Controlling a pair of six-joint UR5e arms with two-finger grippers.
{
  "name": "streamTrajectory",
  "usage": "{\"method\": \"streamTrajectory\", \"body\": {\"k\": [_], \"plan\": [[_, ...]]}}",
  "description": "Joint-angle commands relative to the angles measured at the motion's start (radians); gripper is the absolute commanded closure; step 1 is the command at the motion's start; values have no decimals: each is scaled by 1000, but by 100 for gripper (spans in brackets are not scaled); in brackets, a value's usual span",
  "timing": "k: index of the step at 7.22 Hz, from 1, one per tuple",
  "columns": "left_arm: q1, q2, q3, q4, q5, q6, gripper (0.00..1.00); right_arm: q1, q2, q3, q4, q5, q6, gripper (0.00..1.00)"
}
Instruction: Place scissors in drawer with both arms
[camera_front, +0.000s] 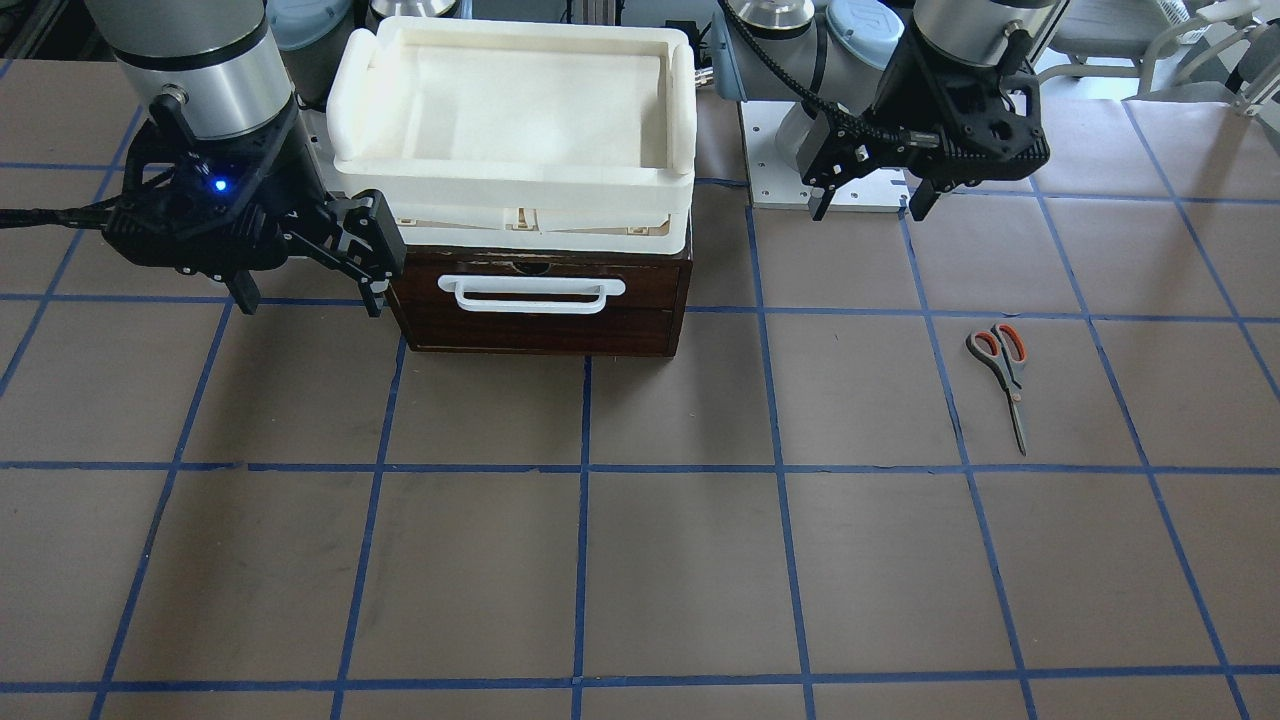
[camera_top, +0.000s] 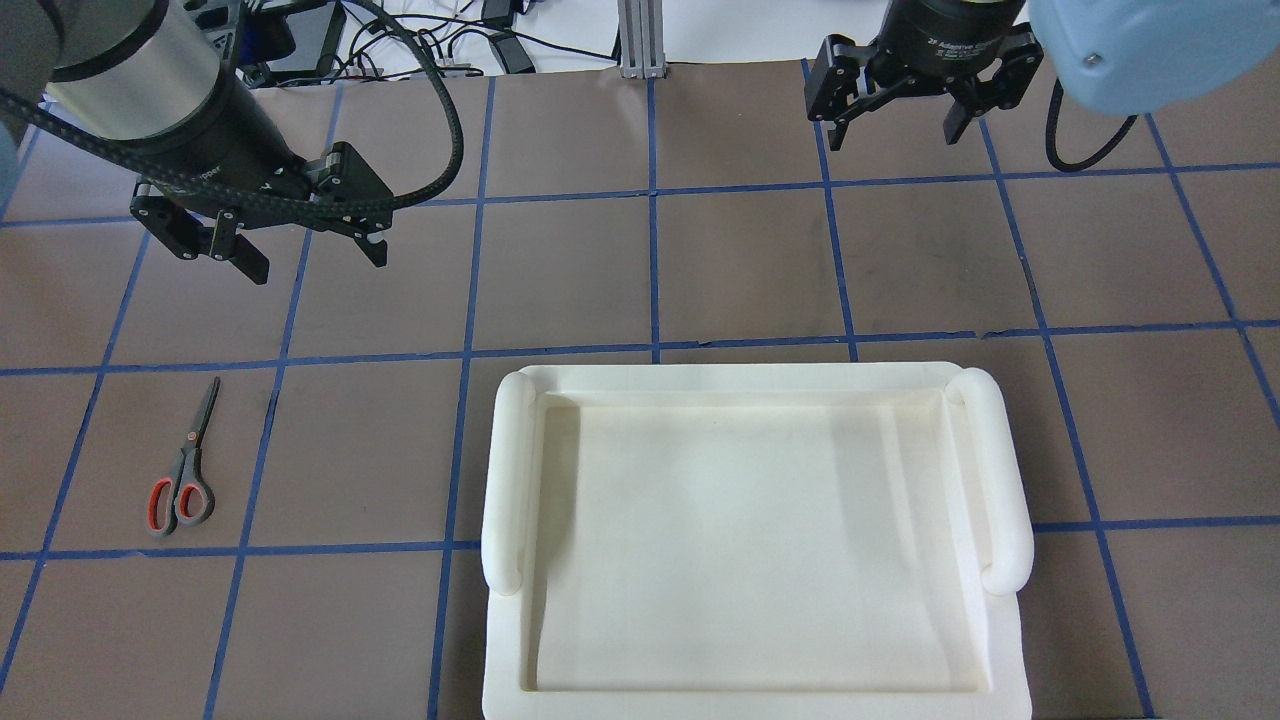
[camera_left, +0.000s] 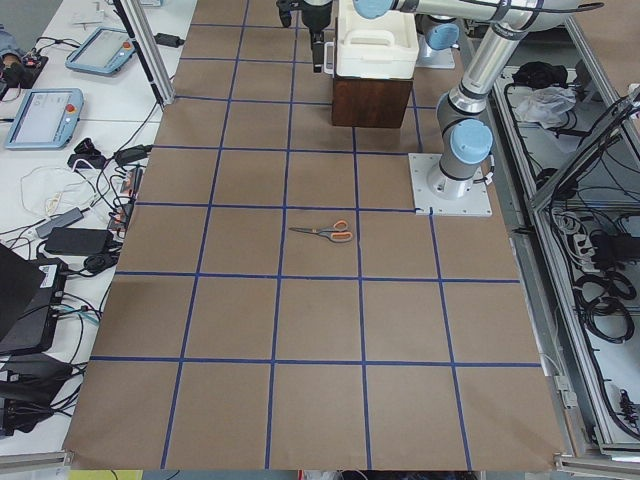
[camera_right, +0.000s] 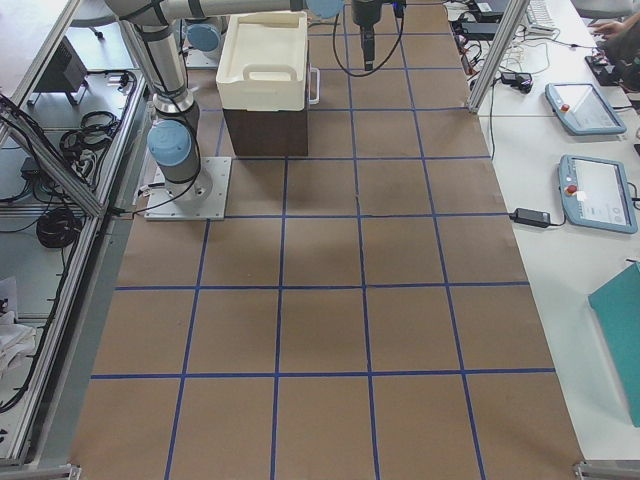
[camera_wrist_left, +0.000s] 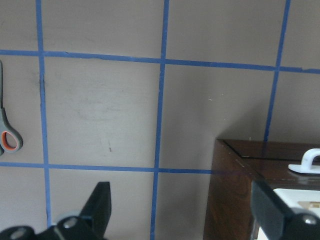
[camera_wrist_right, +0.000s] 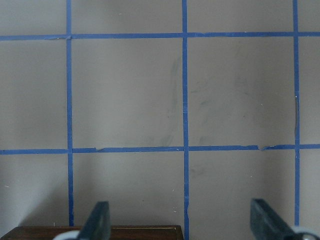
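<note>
The scissors (camera_front: 1003, 370) lie flat on the brown table on my left side, grey handles lined orange-red and blades closed; they also show in the overhead view (camera_top: 185, 470) and at the left edge of the left wrist view (camera_wrist_left: 7, 134). The drawer (camera_front: 540, 330) is shut, a dark brown front with a white bar handle (camera_front: 530, 295). My left gripper (camera_front: 868, 210) hangs open and empty above the table between the drawer and the scissors. My right gripper (camera_front: 310, 300) is open and empty just beside the drawer's other end.
A white foam tray (camera_front: 510, 175) sits on top of the drawer cabinet and hides it in the overhead view (camera_top: 740, 375). Blue tape lines grid the table. The left arm's base plate (camera_front: 800, 190) stands behind the left gripper.
</note>
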Motion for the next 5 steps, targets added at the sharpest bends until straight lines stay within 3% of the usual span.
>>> {"method": "streamTrajectory", "body": {"k": [1, 3, 4, 5], "plan": [[156, -50, -73, 12, 7, 145, 0, 1, -1, -1, -35, 0, 114, 0], [307, -125, -264, 283, 56, 380, 0, 10, 39, 0, -28, -8, 602, 0], [360, -172, -315, 393, 94, 422, 2, 12, 66, 5, -35, -5, 763, 0], [394, -223, -320, 409, 174, 424, 6, 19, 83, 6, -32, 7, 918, 0]]}}
